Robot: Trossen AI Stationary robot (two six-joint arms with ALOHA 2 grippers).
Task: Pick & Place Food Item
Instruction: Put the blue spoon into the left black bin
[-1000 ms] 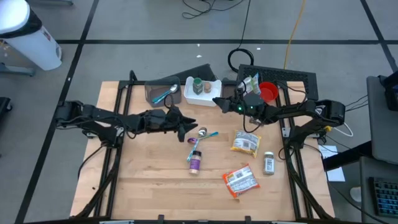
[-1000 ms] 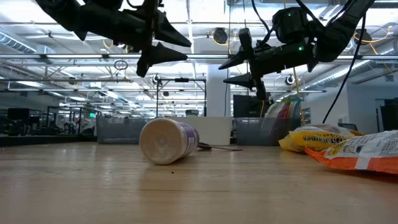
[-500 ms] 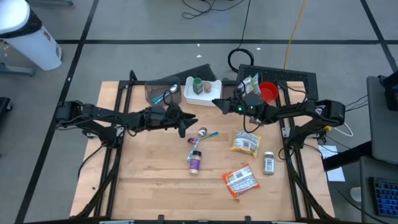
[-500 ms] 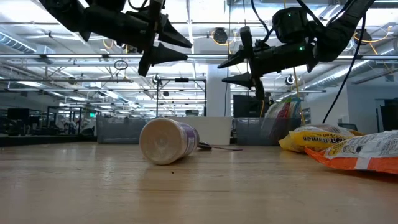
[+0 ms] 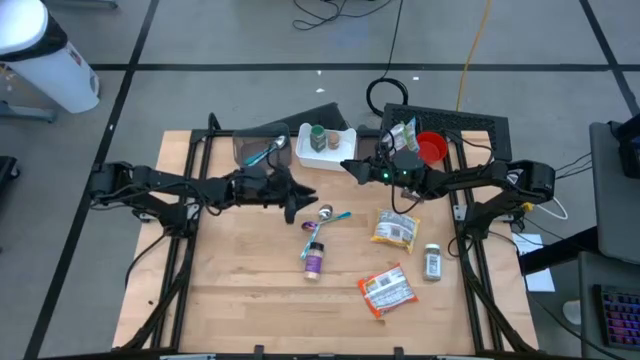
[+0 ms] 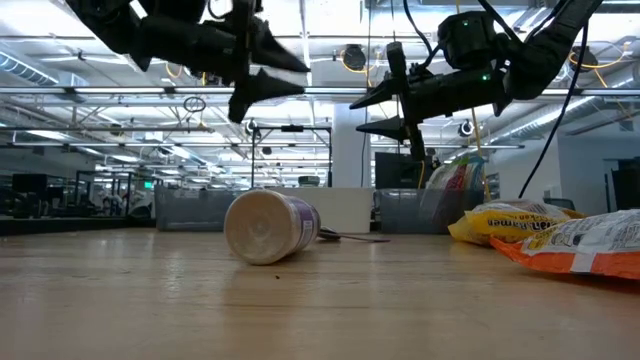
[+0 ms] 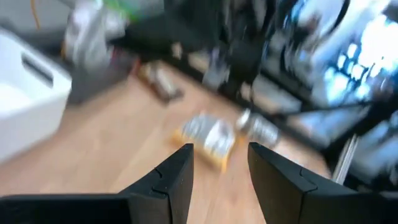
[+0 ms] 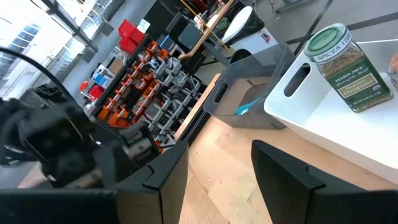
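Food packets lie on the wooden surface: a yellow packet well right of the purple-labelled jar, an orange packet nearer the front; their print is perhaps too small to read. A spice jar in the white bin reads "SPICES". Left tool and right tool hang above the jar, both partly open and empty.

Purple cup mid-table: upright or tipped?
Tipped. The purple cup lies on its side on the table, round end facing the low camera; from above it lies lengthwise beside the spoon.
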